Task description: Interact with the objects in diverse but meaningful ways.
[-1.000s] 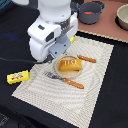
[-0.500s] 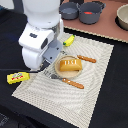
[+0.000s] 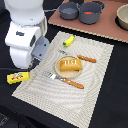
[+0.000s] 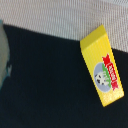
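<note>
A yellow red-labelled box (image 3: pixel 17 76) lies on the dark table just off the placemat, at the exterior view's left. It also shows at the right of the wrist view, as the box (image 4: pixel 102 72), with its label facing up. My white gripper hand (image 3: pixel 24 50) hangs just above and behind the box, and its fingers are hidden under the hand. The bread loaf (image 3: pixel 70 65) sits on a small plate (image 3: pixel 58 70) in the middle of the mat. The banana (image 3: pixel 69 40) lies at the mat's far edge. Two grey-blue pots (image 3: pixel 69 9) (image 3: pixel 98 16) stand at the back, one holding the red tomato (image 3: pixel 89 10).
An orange-handled knife (image 3: pixel 86 58) and fork (image 3: pixel 67 81) flank the plate on the woven placemat (image 3: pixel 95 90). A cream bowl (image 3: pixel 122 17) stands on the brown board (image 3: pixel 112 34) at the back right. The robot's bulk hides the table behind the box.
The arm has swung from beside the plate toward the exterior view's left and now hangs over the yellow box. The objects have not moved.
</note>
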